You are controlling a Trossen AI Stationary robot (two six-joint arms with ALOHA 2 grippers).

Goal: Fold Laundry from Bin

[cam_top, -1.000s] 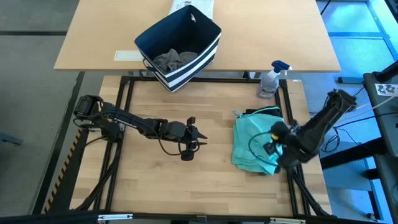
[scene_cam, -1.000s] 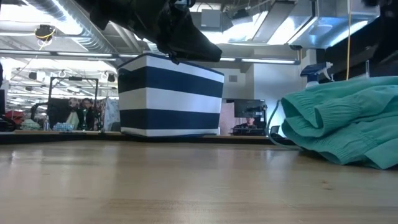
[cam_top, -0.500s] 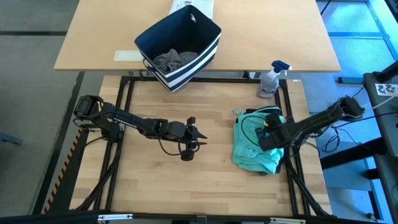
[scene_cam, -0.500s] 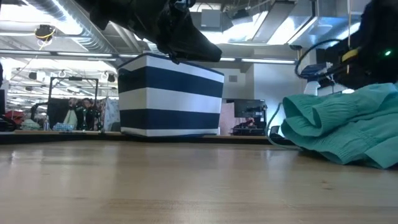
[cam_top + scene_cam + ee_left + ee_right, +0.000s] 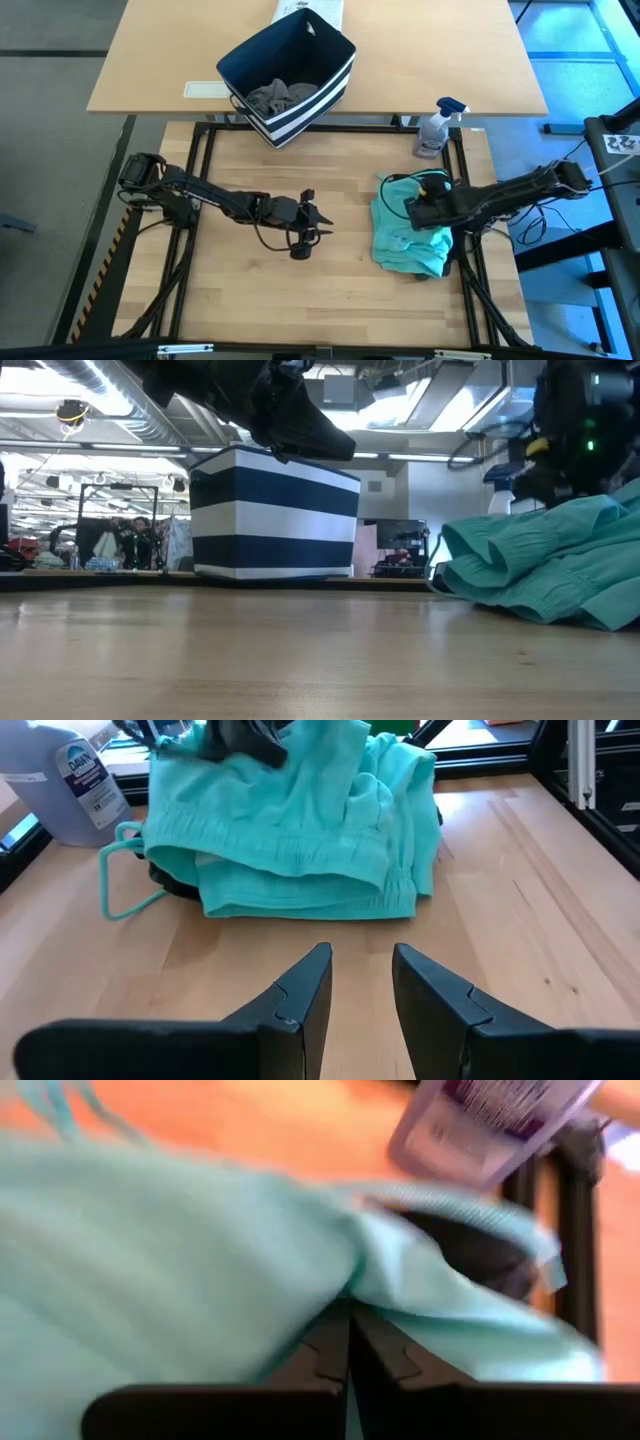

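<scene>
Inside bin (image 5: pixel 335 45): grey garment (image 5: pixel 279 96); right hand (image 5: pixel 412 209) pressed together, seemingly pinching teal piece (image 5: pixel 405 243).

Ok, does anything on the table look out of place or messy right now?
The teal garment lies bunched at the table's right edge, its drawstring trailing loose. The bin sits skewed to the table edges.

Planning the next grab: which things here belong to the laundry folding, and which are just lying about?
Job:
teal garment, right gripper over it
grey garment in the striped navy bin
left gripper, waiting mid-table

Lying about:
spray bottle
white printed box
</scene>
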